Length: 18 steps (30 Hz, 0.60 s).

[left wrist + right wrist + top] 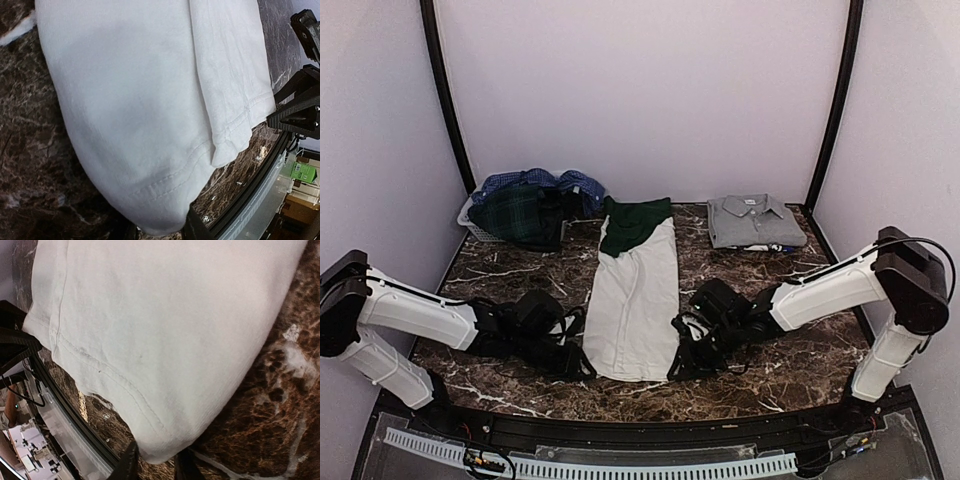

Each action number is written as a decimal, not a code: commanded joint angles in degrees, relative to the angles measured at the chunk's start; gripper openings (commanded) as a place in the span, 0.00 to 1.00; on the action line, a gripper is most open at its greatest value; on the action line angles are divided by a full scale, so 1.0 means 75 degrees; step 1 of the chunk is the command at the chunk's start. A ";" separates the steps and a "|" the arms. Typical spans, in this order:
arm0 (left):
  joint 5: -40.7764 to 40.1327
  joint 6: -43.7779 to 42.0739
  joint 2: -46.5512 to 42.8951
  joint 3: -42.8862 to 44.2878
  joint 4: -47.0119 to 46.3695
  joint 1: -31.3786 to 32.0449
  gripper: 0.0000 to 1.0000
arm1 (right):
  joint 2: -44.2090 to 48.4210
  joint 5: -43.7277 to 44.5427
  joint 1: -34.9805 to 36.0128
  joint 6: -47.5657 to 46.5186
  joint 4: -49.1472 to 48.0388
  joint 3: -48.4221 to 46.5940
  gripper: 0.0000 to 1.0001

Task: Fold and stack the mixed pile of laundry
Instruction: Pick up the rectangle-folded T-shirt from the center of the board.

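Nearest me, my left gripper (580, 363) and right gripper (677, 366) are each at a near hem corner of the white tee (635, 300), fingers closing on the cloth. The tee lies as a long folded strip mid-way across the marble table (790, 360), its green sleeves at the far end. Beyond on the left, the laundry pile (525, 205) fills the basket (470, 218). On the far right lies a folded grey polo shirt (752, 220).

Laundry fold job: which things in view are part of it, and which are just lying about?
Part of the job:
- white tee, laid out flat in the middle
- blue checked shirt and tartan shirt, heaped in the basket
- folded grey shirt, back right

Just lying about:
- basket itself
- green box, in the background of the left wrist view
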<state>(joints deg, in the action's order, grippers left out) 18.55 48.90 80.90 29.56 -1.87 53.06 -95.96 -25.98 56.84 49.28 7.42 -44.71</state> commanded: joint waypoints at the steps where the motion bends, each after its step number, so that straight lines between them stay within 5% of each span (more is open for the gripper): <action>1: -0.0149 0.0176 -0.0156 -0.0119 0.0039 0.0047 0.23 | 0.0015 0.0037 0.0003 0.0098 -0.0086 0.0092 0.15; 3: -0.0167 0.0120 -0.0249 -0.0114 0.0163 0.0087 0.18 | 0.0162 0.0138 0.0004 0.0070 -0.0022 0.0171 0.00; 9: -0.0125 0.0017 -0.0348 -0.0015 0.0430 0.0542 0.02 | 0.0662 0.0227 0.0076 0.0102 -0.0290 0.0601 0.00; 18: -0.0407 0.0870 -0.0747 -0.0152 0.0853 0.1873 0.00 | 0.1528 0.0225 0.0811 0.0615 -0.0111 0.1149 0.00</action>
<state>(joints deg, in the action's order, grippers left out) 17.02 51.70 79.09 29.52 1.19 63.57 -87.81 -24.12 59.77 51.18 6.33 -38.13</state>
